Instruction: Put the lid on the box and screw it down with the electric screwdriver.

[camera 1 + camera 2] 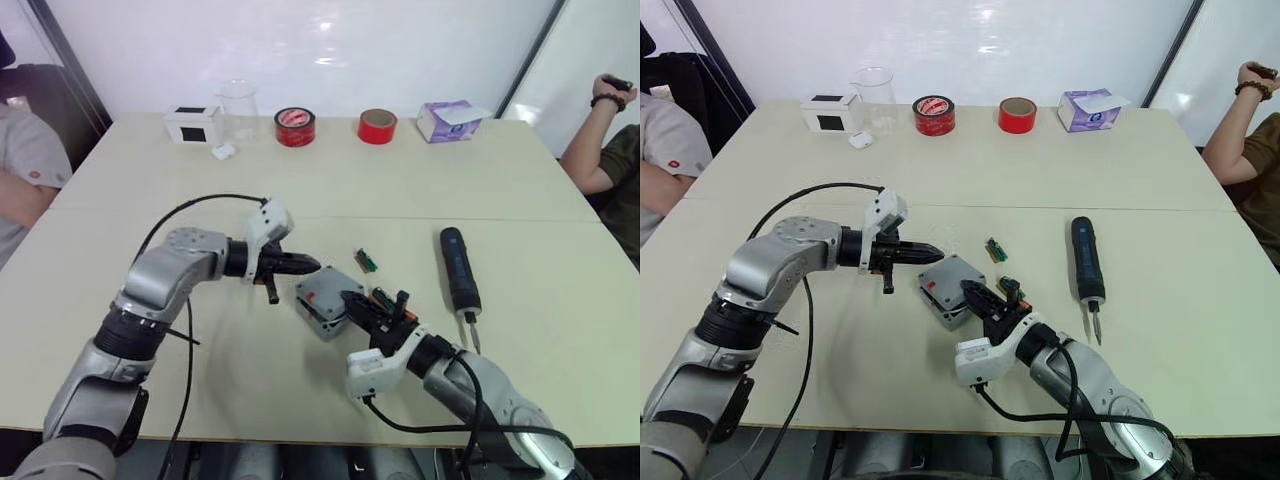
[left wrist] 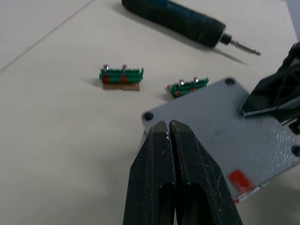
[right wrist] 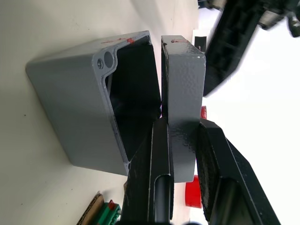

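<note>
Near the centre of the head view, one grey box (image 1: 320,300) sits on the pale bench (image 1: 150,190), and one grey lid (image 3: 183,89) stands just over its open mouth, a narrow gap still showing between the two in the right wrist view. The right hand (image 1: 362,308) pinches the lid's edge, one black finger on each face. The left hand (image 1: 305,265) reaches in from the left of the frame with its fingers pressed together on nothing, tips at the lid's corner (whether they touch it I cannot tell). A red mark (image 2: 241,179) shows near one edge of the lid's top face.

One electric screwdriver (image 1: 458,270) lies untouched to the right of the box, bit pointing toward the bottom of the frame, with open bench around it. Two small green terminal blocks lie between box and screwdriver: one (image 1: 365,261) apart, the other (image 2: 187,86) just beside the lid.

Along the bench's far edge, at the top of the frame: one white-and-black cube (image 1: 193,124), one clear beaker (image 1: 238,105), two red tape rolls (image 1: 295,127) (image 1: 377,126), one tissue box (image 1: 450,120). Two people sit at the frame's sides, one arm (image 1: 25,195) left, one (image 1: 600,140) right.
</note>
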Available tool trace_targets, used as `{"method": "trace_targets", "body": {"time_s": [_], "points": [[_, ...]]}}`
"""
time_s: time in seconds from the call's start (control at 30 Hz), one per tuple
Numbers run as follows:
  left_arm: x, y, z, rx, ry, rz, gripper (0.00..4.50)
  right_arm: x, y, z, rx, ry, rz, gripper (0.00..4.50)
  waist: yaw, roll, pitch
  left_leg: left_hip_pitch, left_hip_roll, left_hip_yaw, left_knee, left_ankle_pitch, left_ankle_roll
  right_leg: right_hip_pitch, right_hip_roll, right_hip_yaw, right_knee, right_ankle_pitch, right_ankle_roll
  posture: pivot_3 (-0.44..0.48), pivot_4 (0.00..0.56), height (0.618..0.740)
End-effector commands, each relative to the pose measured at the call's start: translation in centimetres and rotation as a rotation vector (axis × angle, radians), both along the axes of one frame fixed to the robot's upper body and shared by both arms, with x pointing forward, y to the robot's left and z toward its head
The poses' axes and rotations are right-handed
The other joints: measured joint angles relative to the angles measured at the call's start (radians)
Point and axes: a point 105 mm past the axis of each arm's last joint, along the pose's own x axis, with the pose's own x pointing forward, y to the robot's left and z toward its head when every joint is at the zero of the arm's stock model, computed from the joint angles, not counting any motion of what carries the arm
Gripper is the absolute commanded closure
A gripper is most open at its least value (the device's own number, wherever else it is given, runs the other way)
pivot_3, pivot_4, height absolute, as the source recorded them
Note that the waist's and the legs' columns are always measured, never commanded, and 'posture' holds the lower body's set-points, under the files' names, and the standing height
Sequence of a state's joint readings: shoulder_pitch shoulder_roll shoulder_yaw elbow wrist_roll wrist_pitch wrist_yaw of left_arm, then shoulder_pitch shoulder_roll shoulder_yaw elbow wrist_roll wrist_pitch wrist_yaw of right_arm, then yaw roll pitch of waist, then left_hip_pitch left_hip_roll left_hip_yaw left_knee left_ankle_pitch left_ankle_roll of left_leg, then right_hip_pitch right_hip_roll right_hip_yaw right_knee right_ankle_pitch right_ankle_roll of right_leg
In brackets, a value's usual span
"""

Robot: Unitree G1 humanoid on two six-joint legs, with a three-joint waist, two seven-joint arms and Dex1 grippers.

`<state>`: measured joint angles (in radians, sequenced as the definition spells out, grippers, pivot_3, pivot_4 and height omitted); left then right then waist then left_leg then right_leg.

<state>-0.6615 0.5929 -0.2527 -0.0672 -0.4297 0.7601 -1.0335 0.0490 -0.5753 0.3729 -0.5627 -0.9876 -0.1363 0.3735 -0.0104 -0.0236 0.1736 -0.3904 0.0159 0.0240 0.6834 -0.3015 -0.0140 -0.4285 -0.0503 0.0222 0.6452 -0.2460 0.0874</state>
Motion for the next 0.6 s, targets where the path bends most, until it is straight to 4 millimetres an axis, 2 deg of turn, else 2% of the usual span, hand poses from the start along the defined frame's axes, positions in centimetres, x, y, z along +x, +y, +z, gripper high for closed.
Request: {"method": "trace_targets", "body": {"time_s": [0.03,0.23,0.47,0.53,0.6], "points": [[-0.6,-0.5,0.4,0.017,-0.054,-0.049,4.46,-0.4,-0.1,-1.1,-0.036,0.041,0.017,4.35,0.0,0.0,0.0,0.0,0.0,0.0,0.0,0.0,0.0,0.0,0.0,0.0,0.0,0.0,0.0,0.0,0.15,0.74],[-0.8,-0.7,-0.1,0.04,-0.064,-0.075,4.46,-0.4,0.3,-1.4,-0.055,0.055,0.031,4.35,-0.001,0.0,0.0,0.001,0.0,0.0,0.0,0.0,0.0,0.0,0.0,0.0,0.0,0.0,0.0,0.0,0.15,0.74],[-1.8,-1.1,-2.3,0.156,-0.087,-0.147,4.46,-0.5,0.3,-2.0,-0.068,0.087,0.023,4.35,0.0,-0.001,-0.003,0.002,0.0,0.0,0.0,0.0,0.0,0.002,0.0,0.0,0.0,0.0,0.0,0.0,0.15,0.74],[-1.8,-1.1,-3.1,0.197,-0.096,-0.153,4.5,-0.5,0.2,-2.1,-0.063,0.096,0.016,3.34,0.001,-0.002,-0.005,0.004,0.0,0.0,0.0,0.0,0.0,0.004,0.0,0.0,0.0,0.0,0.0,0.0,0.15,0.74],[-1.6,-1.1,-3.8,0.221,-0.101,-0.143,4.5,-0.5,0.0,-2.2,-0.061,0.103,0.006,2.69,0.001,-0.002,-0.006,0.005,0.0,0.0,0.0,0.0,0.001,0.006,0.0,0.0,0.0,0.0,-0.001,0.0,0.15,0.74]]}}
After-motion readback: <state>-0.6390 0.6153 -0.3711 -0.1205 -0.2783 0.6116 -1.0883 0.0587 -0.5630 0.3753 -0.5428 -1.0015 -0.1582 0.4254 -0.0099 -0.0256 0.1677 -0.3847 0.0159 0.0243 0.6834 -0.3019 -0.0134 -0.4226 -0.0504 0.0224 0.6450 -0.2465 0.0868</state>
